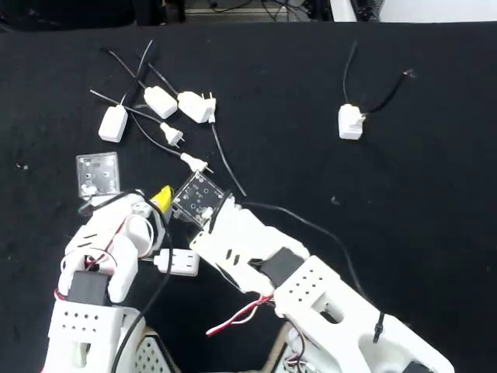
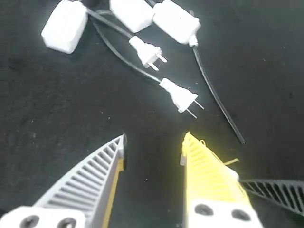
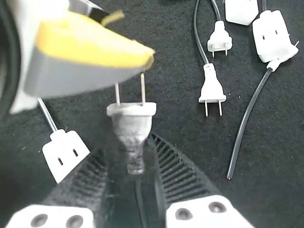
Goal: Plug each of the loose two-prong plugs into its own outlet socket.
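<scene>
White two-prong plug clamped in black ribbed right gripper, near left-centre of table.
Long axis along the jaws, bare metal prongs aimed away at yellow-and-grey left gripper, half open, empty. Flat white outlet socket just beside; loose plug farther off.

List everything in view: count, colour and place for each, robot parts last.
socket blocks: three, white, clustered far left.
far socket: one, white, far right, with black cords.
near socket: one, white, between the arms.
loose plugs: two, white on black cords, just beyond both tools.
held plug: one, white, in the right tool.
clear plates: two, transparent, one on each arm's wrist.
table: one, black.
left tool: one, grey and yellow, open, empty.
right tool: one, black, shut on the held plug.
</scene>
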Motion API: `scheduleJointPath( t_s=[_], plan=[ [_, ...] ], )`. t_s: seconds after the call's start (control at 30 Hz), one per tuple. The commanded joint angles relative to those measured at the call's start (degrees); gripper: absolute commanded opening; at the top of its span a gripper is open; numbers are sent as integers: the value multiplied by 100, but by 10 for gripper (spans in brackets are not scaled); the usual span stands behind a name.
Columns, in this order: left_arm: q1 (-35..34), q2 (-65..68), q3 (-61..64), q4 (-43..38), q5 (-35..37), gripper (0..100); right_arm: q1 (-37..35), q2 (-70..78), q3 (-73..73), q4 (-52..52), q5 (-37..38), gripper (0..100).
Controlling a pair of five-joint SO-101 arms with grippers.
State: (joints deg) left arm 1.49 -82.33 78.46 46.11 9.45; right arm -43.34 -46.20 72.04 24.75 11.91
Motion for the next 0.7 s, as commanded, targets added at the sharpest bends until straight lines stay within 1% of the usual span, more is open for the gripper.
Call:
scheduleJointPath(
  t_s=[0.0, 0.13, 0.43, 0.57, 0.67],
  plan=[
    [268, -70, -198, -70, -299, 203, -132, -110, -40, -158, 9, 10],
    [233, -70, -22, -281, -299, 203, -255, -136, -22, -123, 9, 10],
    [233, -62, 356, -554, -308, 204, -220, -154, -48, -114, -9, 10],
    [277, -62, 488, -563, -308, 205, -220, -154, -48, -141, -466, 11],
    [286, -62, 558, -571, -308, 205, -220, -154, -48, -149, -536, 11]
  ],
)
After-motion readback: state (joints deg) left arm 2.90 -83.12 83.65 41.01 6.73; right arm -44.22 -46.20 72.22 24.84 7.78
